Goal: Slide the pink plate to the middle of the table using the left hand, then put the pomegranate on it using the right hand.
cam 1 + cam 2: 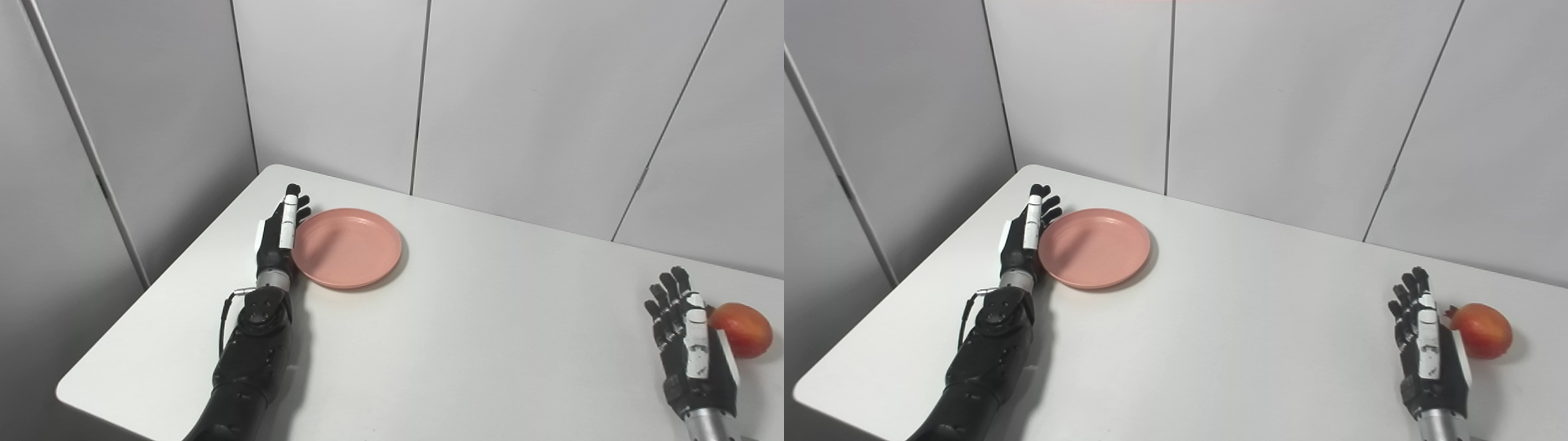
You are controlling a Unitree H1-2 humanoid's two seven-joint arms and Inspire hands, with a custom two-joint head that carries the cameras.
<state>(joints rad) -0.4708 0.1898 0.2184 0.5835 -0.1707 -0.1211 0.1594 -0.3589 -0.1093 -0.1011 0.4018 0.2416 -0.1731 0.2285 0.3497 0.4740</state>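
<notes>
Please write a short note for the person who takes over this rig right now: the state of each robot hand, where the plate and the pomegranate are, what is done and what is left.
Left robot hand: open, fingers straight, lying against the left rim of the pink plate; it holds nothing.
Right robot hand: open, fingers apart, just left of the pomegranate; no grasp.
Plate: empty, on the left part of the table, not in the middle.
Pomegranate: on the table near the right edge.
Done: both hands are placed next to their objects.
Left: slide the plate to the middle, then grasp the pomegranate and put it on the plate.
</notes>
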